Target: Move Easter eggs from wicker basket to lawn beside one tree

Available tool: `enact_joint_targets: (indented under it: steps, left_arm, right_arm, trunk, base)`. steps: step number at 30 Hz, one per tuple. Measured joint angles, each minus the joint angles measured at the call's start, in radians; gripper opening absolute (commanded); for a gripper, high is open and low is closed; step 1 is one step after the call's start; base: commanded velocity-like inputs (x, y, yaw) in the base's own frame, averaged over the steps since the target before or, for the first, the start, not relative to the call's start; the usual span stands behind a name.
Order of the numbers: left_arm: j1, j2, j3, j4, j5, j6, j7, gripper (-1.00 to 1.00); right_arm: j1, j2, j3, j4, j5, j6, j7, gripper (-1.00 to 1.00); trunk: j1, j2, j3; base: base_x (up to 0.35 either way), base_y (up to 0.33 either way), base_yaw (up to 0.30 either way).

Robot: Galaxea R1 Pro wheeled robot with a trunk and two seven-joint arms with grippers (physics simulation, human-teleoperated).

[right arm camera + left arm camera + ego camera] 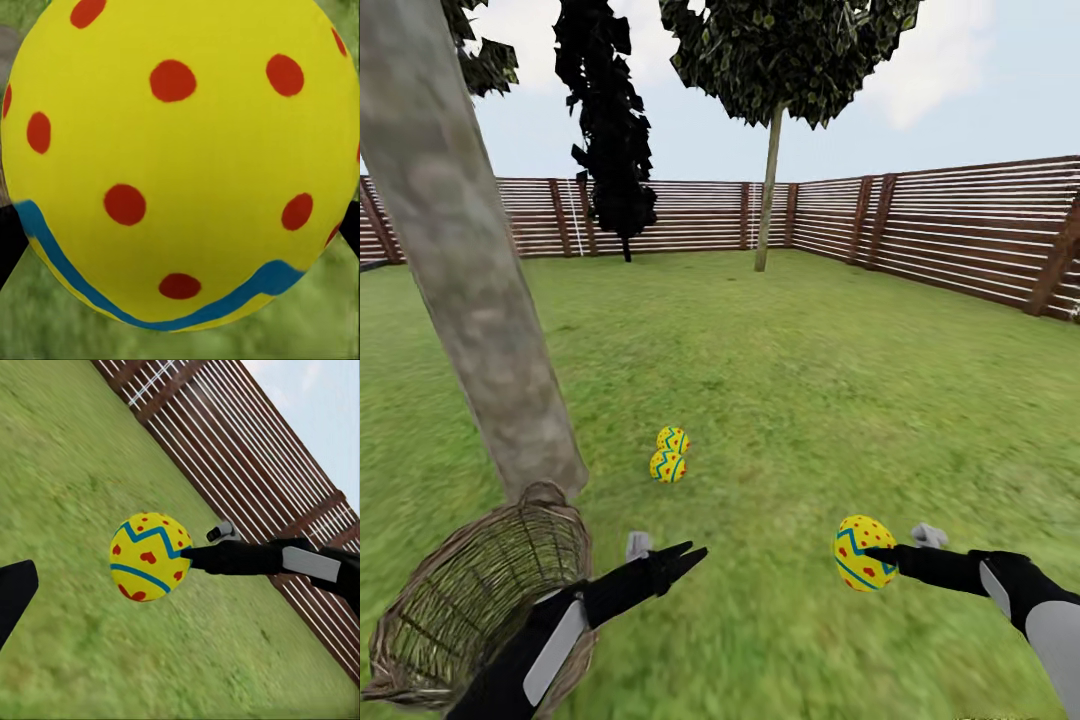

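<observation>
Two yellow Easter eggs (670, 455) with blue zigzags lie together on the lawn (790, 400), just right of the thick grey-brown tree trunk (470, 270). My right gripper (872, 557) is shut on a further egg (862, 552), held above the grass at the lower right; the same egg (148, 556) (180, 161) appears in both wrist views. The wicker basket (470, 600) lies tipped at the trunk's foot, lower left, its inside partly hidden by my left arm. My left gripper (685, 557) hangs beside the basket, its fingers spread apart with nothing between them.
A slatted wooden fence (960, 225) encloses the garden at the back and right. A thin-trunked tree (768, 190) and a dark narrow tree (610, 130) stand far back by the fence. Open grass spreads between the eggs and the fence.
</observation>
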Motion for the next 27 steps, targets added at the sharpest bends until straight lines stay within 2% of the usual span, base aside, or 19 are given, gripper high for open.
enact_joint_targets:
  steps: [11, 14, 16, 19, 24, 27]
  left_arm:
    - [0.0, -0.004, -0.002, 0.007, -0.003, -0.001, 0.003, 1.0]
    - [0.0, -0.012, -0.004, 0.012, -0.005, -0.003, 0.021, 1.0]
    - [0.0, -0.023, -0.024, 0.012, -0.034, -0.005, 0.06, 1.0]
    - [0.0, -0.026, -0.043, 0.011, -0.048, -0.01, 0.072, 1.0]
    - [0.0, -0.036, -0.048, 0.012, -0.056, -0.012, 0.077, 1.0]
    - [0.0, -0.045, -0.048, 0.012, -0.087, -0.012, 0.082, 1.0]
  right_arm:
    - [0.0, 0.0, -0.002, 0.015, -0.001, 0.0, -0.003, -1.0]
    - [0.0, -0.001, -0.003, 0.021, 0.0, -0.002, -0.007, -1.0]
    - [0.0, -0.002, -0.003, 0.03, -0.001, -0.003, -0.008, -1.0]
    - [0.0, -0.003, -0.003, 0.033, -0.001, -0.003, -0.008, -1.0]
    - [0.0, -0.003, -0.003, 0.035, -0.001, -0.003, -0.01, -1.0]
    - [0.0, -0.003, -0.007, 0.04, -0.001, -0.004, -0.011, -1.0]
  trunk:
    - [0.0, 0.0, 0.005]
    - [0.0, 0.0, 0.007]
    - [0.0, 0.0, 0.008]
    - [0.0, 0.0, 0.01]
    - [0.0, 0.0, 0.014]
    - [0.0, 0.0, 0.016]
  base:
    - [0.182, -0.252, -0.28]
    - [0.225, -0.241, -0.28]
    - [0.075, -0.076, -0.28]
    - [0.015, -0.016, -0.28]
    - [0.021, -0.001, -0.275]
    - [0.113, -0.005, -0.265]
